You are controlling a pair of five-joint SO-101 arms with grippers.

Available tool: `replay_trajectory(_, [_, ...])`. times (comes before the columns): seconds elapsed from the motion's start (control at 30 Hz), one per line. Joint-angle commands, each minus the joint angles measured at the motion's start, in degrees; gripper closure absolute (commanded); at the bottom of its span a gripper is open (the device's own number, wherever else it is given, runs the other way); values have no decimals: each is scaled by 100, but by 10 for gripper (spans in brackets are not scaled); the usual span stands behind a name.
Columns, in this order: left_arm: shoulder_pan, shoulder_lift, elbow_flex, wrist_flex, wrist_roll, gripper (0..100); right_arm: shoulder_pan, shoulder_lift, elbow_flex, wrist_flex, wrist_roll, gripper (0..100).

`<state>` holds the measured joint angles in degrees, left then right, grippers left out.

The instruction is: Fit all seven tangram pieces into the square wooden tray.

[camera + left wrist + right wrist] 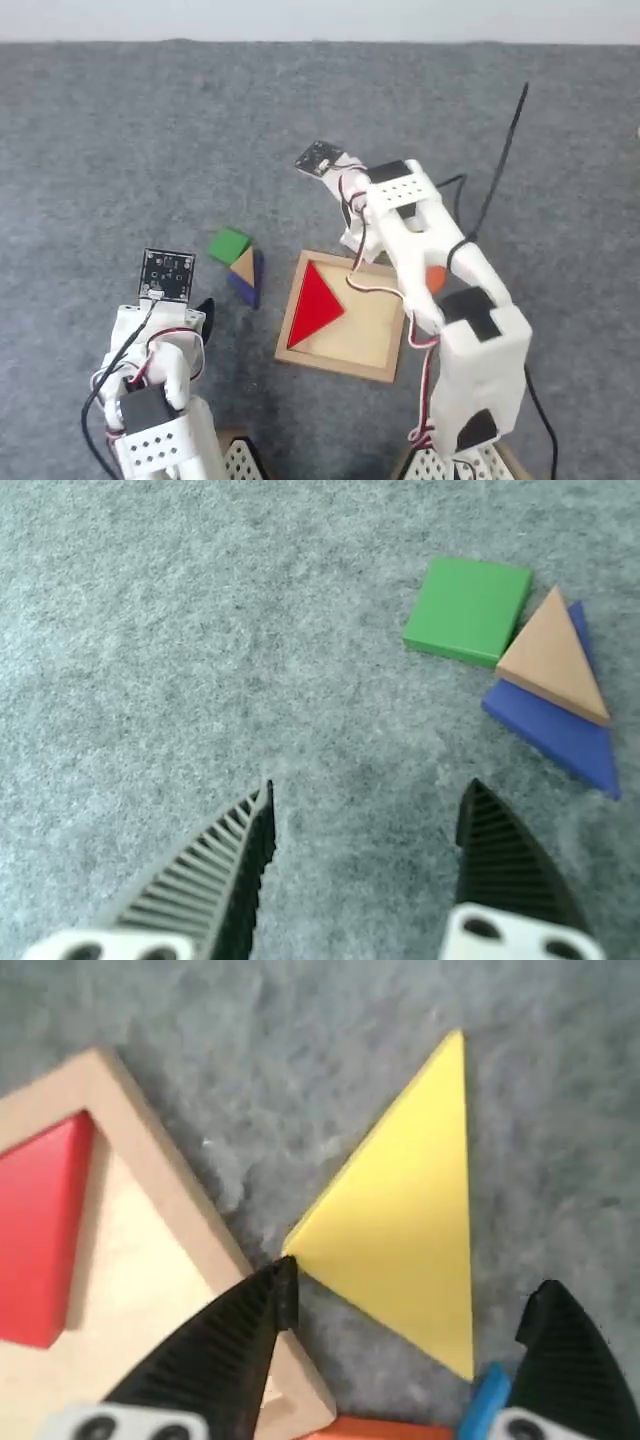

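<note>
Overhead layout, read from left to right. At 7 o'clock on the grey mat (pixel 100 150): left arm (pixel 150 400), carrying the left gripper (pixel 370 788) low over the mat, jaws spread wide and closing on nothing. At 1 o'clock from that gripper, near but apart from it: a tight cluster of three loose pieces. Green square (pixel 229 245) lying flat at 11 o'clock of the cluster, one side touching the tan triangle (pixel 243 266). Tan triangle resting partly on top of the blue piece (pixel 250 287), with blue showing along its 3 o'clock and 6 o'clock sides. At 3 o'clock from the cluster, just beside it: square wooden tray (pixel 335 362), turned slightly clockwise on the mat. Inside, against the 9 o'clock wall: red triangle (pixel 315 303), long side along that wall, apex pointing toward 3 o'clock. From 5 o'clock on the mat: right arm (pixel 430 250), stretching across the tray's 3 o'clock side to its 12 o'clock rim. Right gripper (pixel 415 1280) poised over the mat just outside that rim, jaws apart, straddling the yellow triangle (pixel 405 1210) without clamping it. Yellow triangle lying flat on the mat, outside the tray, one point right at the rim beside one black fingertip (pixel 250 1320); contact between point and rim not discernible. Slivers of orange and blue at the base of those jaws, identity not discernible.
</note>
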<state>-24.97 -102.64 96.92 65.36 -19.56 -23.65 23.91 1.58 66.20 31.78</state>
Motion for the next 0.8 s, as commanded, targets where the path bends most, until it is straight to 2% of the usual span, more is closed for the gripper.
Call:
replay_trajectory(0.0, [0,26,-40,-18,-62,719,40,66,-422,31,79,644])
replay_trajectory(0.17, [0,26,-40,-18,-62,719,48,215,-440,-119,18,645])
replay_trajectory(0.43, [0,26,-40,-18,-62,719,31,233,-554,-136,-1046,645])
replay_trajectory(0.77, [0,26,-40,-18,-62,719,-110,180,-633,75,-1574,646])
